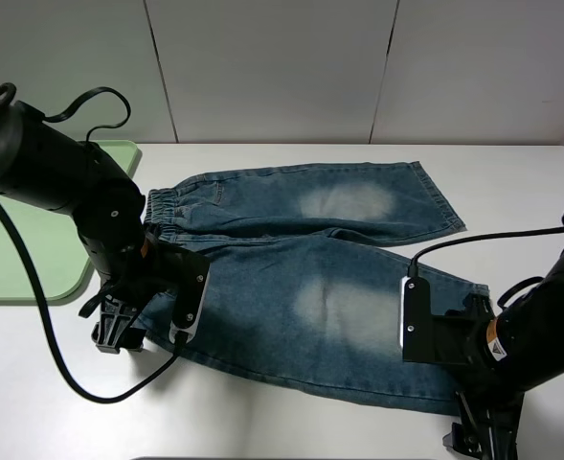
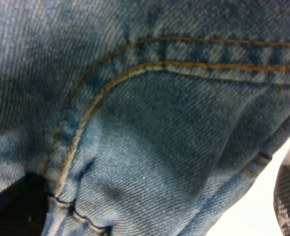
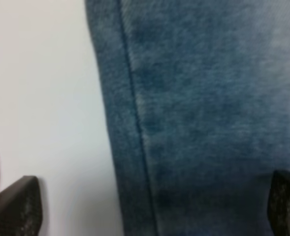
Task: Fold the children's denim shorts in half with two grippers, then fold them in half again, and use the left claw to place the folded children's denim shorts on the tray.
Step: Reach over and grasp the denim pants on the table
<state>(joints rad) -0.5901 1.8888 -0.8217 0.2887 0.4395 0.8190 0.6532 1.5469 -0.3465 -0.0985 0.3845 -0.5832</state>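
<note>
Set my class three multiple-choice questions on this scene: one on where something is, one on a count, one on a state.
1. Seen from the high camera, where on the table is the tray?
A. Far left
B. Middle
C. Far right

2. How many pale patches show on the shorts?
A. One
B. Two
C. Four

3. How do the shorts lie?
A. Spread flat, unfolded
B. Folded on the tray
C. Hanging in the air

Answers:
1 A: the green tray runs off the picture's left edge.
2 B: there is one faded oval on each leg.
3 A: both legs lie open on the table, clear of the tray.
</note>
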